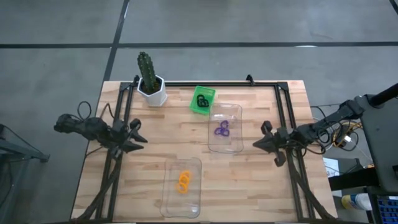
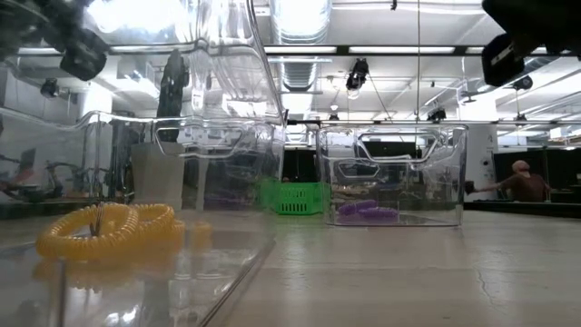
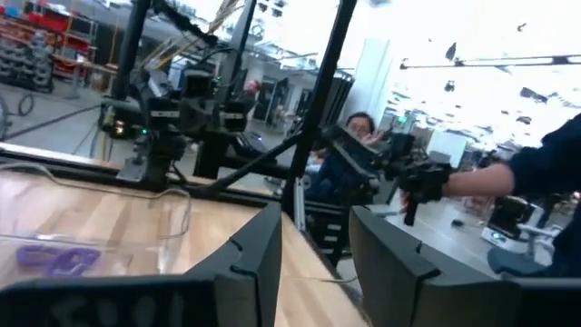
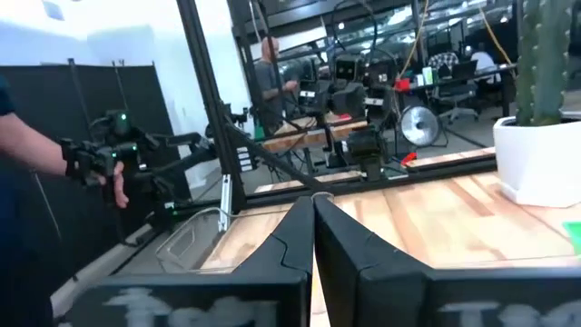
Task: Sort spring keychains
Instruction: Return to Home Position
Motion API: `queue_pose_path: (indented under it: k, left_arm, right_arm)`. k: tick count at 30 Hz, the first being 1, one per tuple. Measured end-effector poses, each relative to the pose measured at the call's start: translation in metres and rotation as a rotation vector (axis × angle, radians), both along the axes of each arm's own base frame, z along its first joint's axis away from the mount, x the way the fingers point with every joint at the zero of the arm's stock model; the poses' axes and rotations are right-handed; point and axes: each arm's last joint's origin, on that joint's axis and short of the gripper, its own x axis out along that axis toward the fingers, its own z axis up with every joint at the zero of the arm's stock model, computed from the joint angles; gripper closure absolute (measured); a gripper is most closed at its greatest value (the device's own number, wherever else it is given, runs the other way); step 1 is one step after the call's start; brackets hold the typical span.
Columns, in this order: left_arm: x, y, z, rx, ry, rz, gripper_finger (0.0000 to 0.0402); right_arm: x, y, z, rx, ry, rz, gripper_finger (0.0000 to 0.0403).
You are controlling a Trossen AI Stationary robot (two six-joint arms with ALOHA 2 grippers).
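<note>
Orange spring keychains [image 1: 183,182] lie in a clear tray [image 1: 182,208] near the table's near edge, and show close up in the low view [image 2: 109,229]. Purple ones [image 1: 222,129] [image 2: 368,211] lie in a second clear tray [image 1: 235,143] at mid-table. Black ones [image 1: 201,101] sit in the small green bin [image 1: 210,94] [image 2: 295,196]. My left gripper [image 1: 140,132] [image 3: 313,259] hovers open over the table's left side, holding nothing. My right gripper [image 1: 257,144] [image 4: 313,227] hovers shut over the right side, also holding nothing.
A cactus in a white pot [image 1: 152,86] stands at the far left of the table, next to the green bin. A dark frame [image 1: 205,83] runs along the far edge and both sides. Bare wood [image 1: 149,149] lies between the trays and my left gripper. People show in the room beyond.
</note>
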Motion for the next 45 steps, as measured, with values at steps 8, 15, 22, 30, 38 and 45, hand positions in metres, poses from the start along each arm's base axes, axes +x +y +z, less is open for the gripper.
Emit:
queue_pose_path:
  k: [8,15,22,30,38,45]
  left_arm:
    - [0.004,-0.002,-0.023,-0.021,0.037,-0.043,0.0278]
    - [0.009,-0.003,-0.033,-0.039,-0.057,-0.037,0.0278]
    - [0.008,-0.003,-0.031,-0.07,-0.061,-0.028,0.0278]
    - [0.009,-0.003,-0.032,-0.342,0.042,-0.077,0.0278]
    - [0.009,-0.003,-0.032,-0.35,0.045,-0.079,0.0278]
    - [0.009,-0.003,-0.032,-0.351,0.045,-0.079,0.0278]
  right_arm:
    - [-0.011,-0.006,-0.019,0.015,-0.005,-0.001,0.0394]
    - [-0.013,-0.007,-0.019,-0.064,-0.02,-0.013,0.0394]
    - [-0.012,-0.006,-0.022,-0.065,0.013,-0.01,0.0394]
    - [-0.012,-0.006,-0.023,-0.067,0.017,-0.011,0.0394]
    - [-0.012,-0.006,-0.023,-0.067,0.017,-0.011,0.0394]
    - [-0.012,-0.006,-0.023,-0.067,0.017,-0.011,0.0394]
